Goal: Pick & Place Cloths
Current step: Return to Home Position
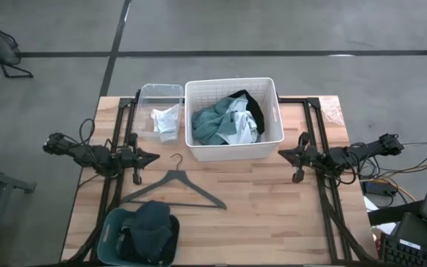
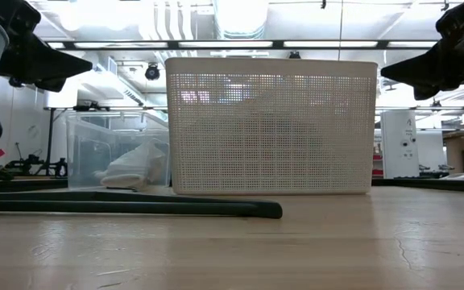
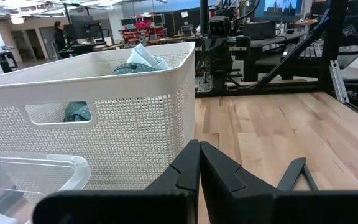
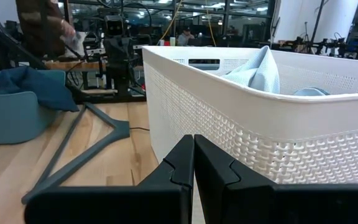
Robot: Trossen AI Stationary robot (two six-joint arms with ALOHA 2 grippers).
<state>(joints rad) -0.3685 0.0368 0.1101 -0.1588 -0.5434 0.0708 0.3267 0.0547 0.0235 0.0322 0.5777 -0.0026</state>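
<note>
1. The left gripper (image 1: 153, 156) hangs well above the left side of the table (image 1: 273, 215). Its two fingers are pressed flat together with nothing between them, and it points inward toward the table's middle.
2. The right gripper (image 1: 281, 153) mirrors it on the right side. It too is fully closed and empty, and it points back at the left one.
3. The white basket (image 1: 233, 154) stands between the two tips and a little farther from the robot. Its near wall lies just beyond the line that joins them.
4. Inside the basket a teal-green cloth (image 1: 210, 124), a white-grey cloth (image 1: 237, 127) and a black cloth (image 1: 253, 111) lie heaped together, with their tops showing above the rim.
5. A clear bin (image 1: 161, 90) just beside the basket, on the left arm's side, holds a crumpled white cloth (image 1: 166, 120).
6. A dark cloth (image 1: 153, 225) fills a teal bin (image 1: 110, 226) at the table's near edge, and the left arm is the nearer one to it.
7. A hanger (image 1: 175, 187) lies flat between that bin and the basket, its long bar running across the table.
8. No cloth lies loose on the wood, so the sorting looks finished. Both arms appear parked, and neither has anything to release.
</note>
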